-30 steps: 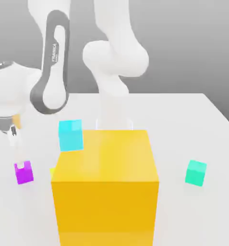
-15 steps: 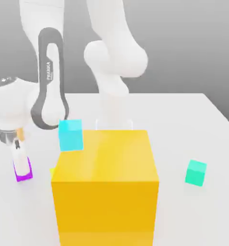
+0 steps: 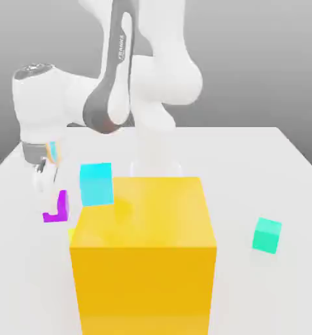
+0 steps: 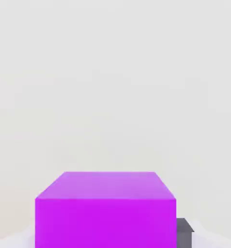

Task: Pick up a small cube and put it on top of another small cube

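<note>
Arm (image 3: 119, 59) link, grey panel: white lettering set vertically, apparently "FRANKA", too small to be sure.

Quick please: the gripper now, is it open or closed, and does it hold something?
Gripper: closed on the small magenta-purple cube, which it holds above the white table.

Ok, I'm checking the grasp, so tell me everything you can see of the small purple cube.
The small purple cube is plain, matte, bright magenta-purple, with flat unmarked faces and sharp edges. The gripper is shut on it, and it looks raised off the white table. In the exterior view it sits left of the cyan cube and the big yellow block, touching neither.
</note>
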You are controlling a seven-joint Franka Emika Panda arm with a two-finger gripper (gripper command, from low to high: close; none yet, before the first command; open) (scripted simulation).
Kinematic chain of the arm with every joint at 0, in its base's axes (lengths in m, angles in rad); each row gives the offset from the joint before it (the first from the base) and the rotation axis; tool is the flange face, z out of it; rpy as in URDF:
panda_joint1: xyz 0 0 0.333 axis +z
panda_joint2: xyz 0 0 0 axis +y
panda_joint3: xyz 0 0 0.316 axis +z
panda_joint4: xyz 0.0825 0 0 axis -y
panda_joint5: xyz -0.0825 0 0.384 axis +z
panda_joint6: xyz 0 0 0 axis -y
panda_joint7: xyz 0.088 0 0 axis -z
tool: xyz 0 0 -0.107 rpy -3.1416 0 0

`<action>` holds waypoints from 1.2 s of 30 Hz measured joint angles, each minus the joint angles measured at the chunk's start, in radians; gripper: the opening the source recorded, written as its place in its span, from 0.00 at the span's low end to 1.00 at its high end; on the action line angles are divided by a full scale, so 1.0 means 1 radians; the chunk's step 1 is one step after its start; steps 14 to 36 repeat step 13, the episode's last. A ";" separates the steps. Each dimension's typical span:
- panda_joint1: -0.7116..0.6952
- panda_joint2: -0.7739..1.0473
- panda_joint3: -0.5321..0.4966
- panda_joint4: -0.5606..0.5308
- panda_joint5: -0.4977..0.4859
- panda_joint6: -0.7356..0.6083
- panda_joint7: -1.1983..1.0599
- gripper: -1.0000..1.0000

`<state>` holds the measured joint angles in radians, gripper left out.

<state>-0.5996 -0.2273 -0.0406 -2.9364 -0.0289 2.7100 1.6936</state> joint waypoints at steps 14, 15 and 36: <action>0.016 0.210 0.048 -0.026 0.026 0.236 0.134 1.00; 0.016 0.210 0.048 -0.026 0.026 0.236 0.134 1.00; 0.016 0.210 0.048 -0.026 0.026 0.236 0.134 1.00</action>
